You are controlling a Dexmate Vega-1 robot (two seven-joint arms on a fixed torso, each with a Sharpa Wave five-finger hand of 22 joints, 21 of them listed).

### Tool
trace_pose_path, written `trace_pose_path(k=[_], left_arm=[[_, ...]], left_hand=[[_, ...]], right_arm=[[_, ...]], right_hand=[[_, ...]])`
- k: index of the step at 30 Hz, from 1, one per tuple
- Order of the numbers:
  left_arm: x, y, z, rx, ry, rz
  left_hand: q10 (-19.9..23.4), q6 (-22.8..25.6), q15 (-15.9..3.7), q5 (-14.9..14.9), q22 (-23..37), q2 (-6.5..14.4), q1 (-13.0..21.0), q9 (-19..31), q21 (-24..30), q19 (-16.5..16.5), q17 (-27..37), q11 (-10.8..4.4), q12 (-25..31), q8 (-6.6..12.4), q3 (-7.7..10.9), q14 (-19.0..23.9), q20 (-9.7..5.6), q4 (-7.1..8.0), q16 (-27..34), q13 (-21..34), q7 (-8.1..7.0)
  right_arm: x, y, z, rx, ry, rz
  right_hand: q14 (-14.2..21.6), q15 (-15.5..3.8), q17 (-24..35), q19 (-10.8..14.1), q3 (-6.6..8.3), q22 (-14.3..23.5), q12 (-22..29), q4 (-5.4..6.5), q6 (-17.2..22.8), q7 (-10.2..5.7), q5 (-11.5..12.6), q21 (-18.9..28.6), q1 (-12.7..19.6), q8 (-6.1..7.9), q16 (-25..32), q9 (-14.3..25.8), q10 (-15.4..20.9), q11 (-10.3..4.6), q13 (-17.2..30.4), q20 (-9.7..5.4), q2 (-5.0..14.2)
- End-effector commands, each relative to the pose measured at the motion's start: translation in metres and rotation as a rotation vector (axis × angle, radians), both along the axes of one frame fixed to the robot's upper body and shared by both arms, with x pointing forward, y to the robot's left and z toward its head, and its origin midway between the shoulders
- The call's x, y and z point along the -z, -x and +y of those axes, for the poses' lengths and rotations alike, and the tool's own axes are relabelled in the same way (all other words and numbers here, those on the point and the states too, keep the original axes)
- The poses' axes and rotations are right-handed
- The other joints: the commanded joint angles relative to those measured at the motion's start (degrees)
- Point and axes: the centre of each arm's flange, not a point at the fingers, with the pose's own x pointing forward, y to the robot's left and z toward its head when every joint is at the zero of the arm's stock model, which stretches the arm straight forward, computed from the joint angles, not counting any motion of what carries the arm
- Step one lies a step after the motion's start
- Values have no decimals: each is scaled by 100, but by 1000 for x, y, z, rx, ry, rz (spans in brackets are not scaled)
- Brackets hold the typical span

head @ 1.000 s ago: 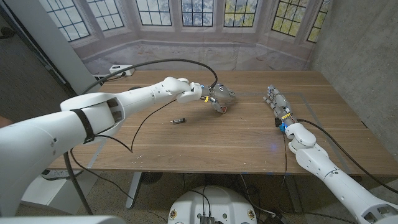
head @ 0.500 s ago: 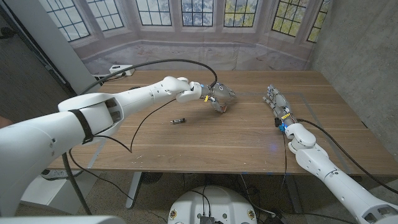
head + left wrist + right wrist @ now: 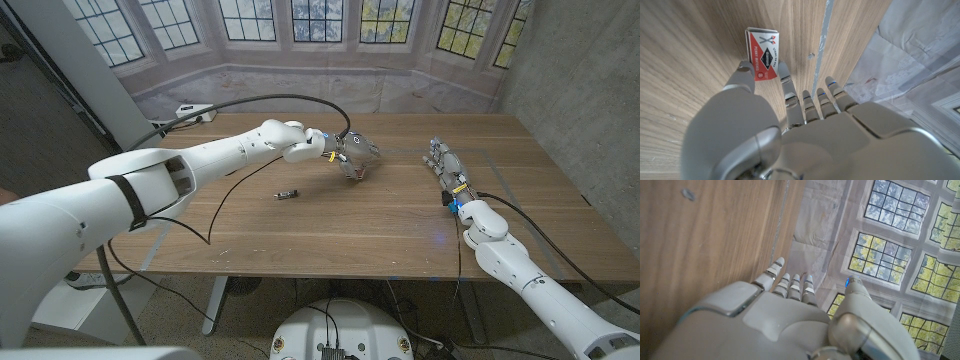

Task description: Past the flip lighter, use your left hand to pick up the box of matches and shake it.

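Matchbox (image 3: 762,53), red and white, sits pinched between the thumb and a finger of our left hand (image 3: 355,156) above the far middle of the wooden bench (image 3: 330,225), our other fingers (image 3: 812,107) on that hand extended beside it. We see the small dark flip lighter (image 3: 287,194) lying on the bench nearer us, apart from the hand. Our right hand (image 3: 446,165) waits at the right side of the bench, holding nothing, its fingers straight and close together.

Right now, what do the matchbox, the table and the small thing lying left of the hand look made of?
Matchbox: printed card, seemingly; matte red and white label, crisp folded edges.
Table: wood or wood veneer, brown grain lines, low sheen.
Flip lighter: small, dark, likely metal; too small to tell.
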Motion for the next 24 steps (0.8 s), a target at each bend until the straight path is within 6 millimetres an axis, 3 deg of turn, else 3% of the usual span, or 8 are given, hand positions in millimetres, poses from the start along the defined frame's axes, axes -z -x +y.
trace_pose_path(k=[1,24], left_arm=[[-7,9,2,-13,-26,-12],[-20,25,21,-13,24,-37]], left_hand=[[53,64,-34,2,26,-9,37,7,21,41,21,-16,34,26,-20,48,-1,-14,36,6,7],[79,69,-38,5,25,-5,34,9,18,41,21,-39,22,28,-21,59,-7,-15,31,6,-4]], right_arm=[[4,6,0,-1,-5,-9],[-3,3,10,-15,14,-17]], right_hand=[[17,-21,24,35,17,26,14,-11,14,-8,-8,-2,-16,4,37,20,21,-15,20,-121,13],[16,-23,22,38,21,26,13,-15,11,-3,-7,-3,-15,3,34,20,18,-7,20,-113,12]])
